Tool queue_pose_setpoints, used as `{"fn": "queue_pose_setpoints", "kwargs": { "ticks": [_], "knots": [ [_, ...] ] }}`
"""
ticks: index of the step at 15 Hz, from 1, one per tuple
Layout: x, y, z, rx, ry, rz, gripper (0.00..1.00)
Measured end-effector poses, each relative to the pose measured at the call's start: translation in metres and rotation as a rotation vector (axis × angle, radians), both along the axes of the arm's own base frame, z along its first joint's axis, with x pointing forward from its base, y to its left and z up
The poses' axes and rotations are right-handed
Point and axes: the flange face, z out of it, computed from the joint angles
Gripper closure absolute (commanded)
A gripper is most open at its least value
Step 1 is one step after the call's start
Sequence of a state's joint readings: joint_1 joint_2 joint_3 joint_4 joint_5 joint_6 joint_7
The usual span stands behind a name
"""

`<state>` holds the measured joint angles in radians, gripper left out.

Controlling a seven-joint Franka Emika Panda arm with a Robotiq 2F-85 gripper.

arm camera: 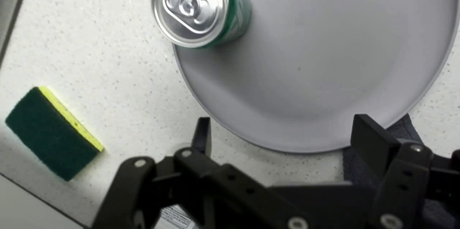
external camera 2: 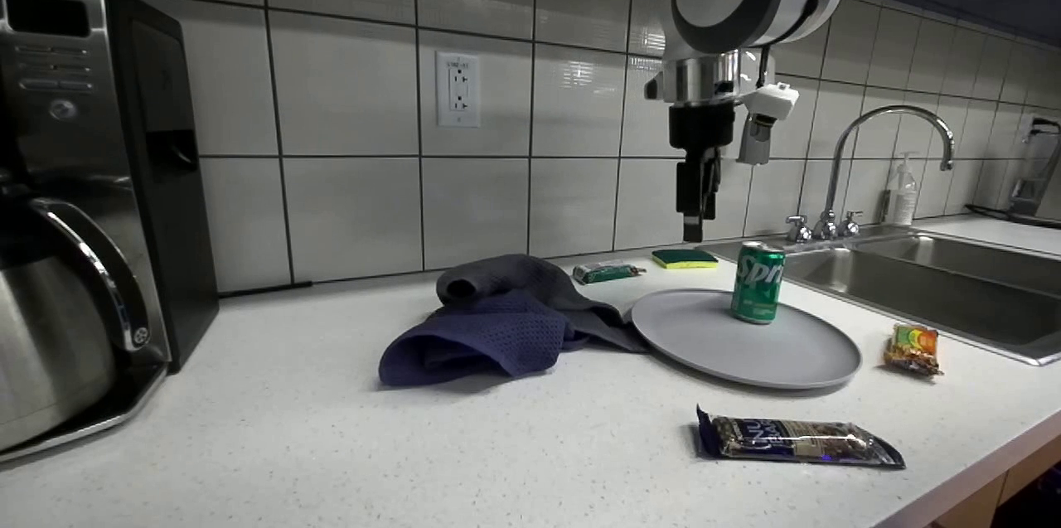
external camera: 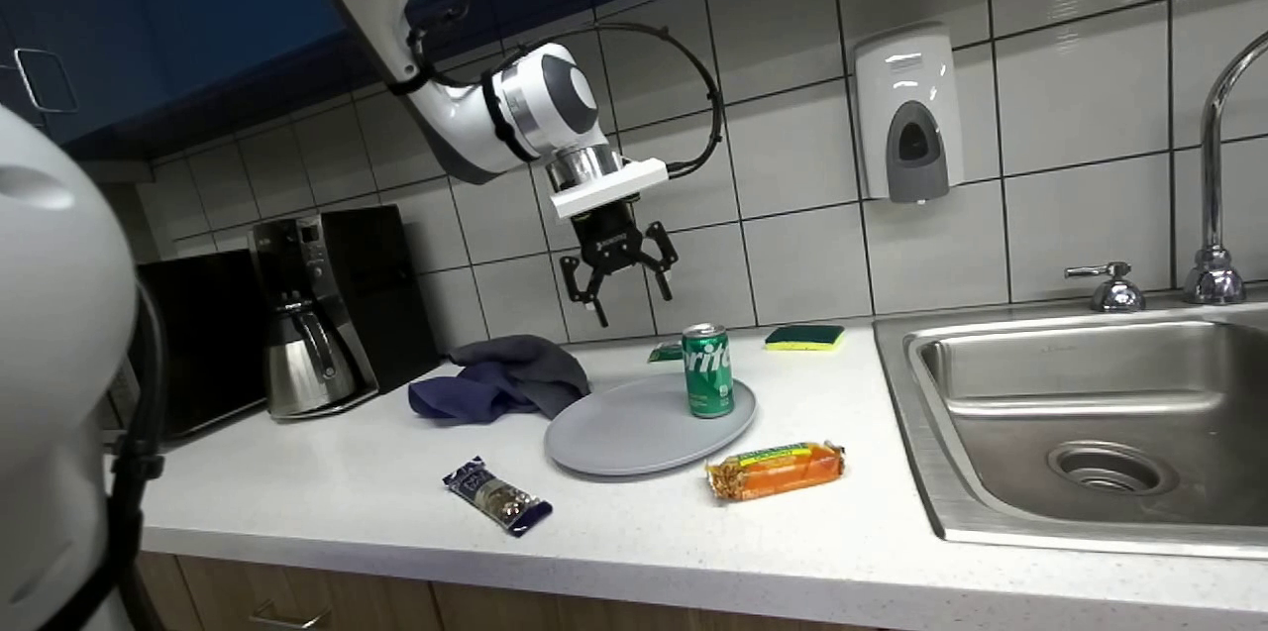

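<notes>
Wrist view: plate (arm camera: 323, 60) cut off at top; packet (arm camera: 175, 217) mostly hidden (behind pincer (arm camera: 282, 128)).

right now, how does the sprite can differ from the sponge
The Sprite can stands upright, while the sponge lies flat. The can is on the gray plate; the sponge is on the counter. The can is a cylinder with a silver top; the sponge is a rectangular block, dark green above and yellow below. Both have green on them, and neither is held in the jaws.

Dark blue cabinets (external camera: 228, 7) hang above pale wall tiles (external camera: 792, 146) and a speckled white counter (external camera: 297, 492)
</notes>
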<state>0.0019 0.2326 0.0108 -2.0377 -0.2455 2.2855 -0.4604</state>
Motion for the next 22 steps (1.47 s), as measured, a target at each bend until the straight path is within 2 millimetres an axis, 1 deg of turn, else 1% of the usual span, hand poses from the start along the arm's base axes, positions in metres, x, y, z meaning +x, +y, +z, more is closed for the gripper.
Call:
{"fn": "queue_pose_setpoints", "kwargs": {
  "ticks": [3, 9, 11, 13, 17, 22],
  "knots": [
    [-0.001, -0.02, 0.002, -0.004, -0.012, -0.088, 0.0],
    [-0.005, -0.067, 0.01, -0.012, -0.039, -0.237, 0.0],
    [-0.007, -0.077, 0.011, -0.011, -0.043, -0.267, 0.0],
    [-0.009, -0.081, 0.011, 0.0, -0.041, -0.289, 0.0],
    [-0.013, -0.081, 0.007, 0.04, -0.043, -0.325, 0.0],
    [-0.018, -0.084, 0.003, 0.047, -0.044, -0.34, 0.0]
  ]
}}
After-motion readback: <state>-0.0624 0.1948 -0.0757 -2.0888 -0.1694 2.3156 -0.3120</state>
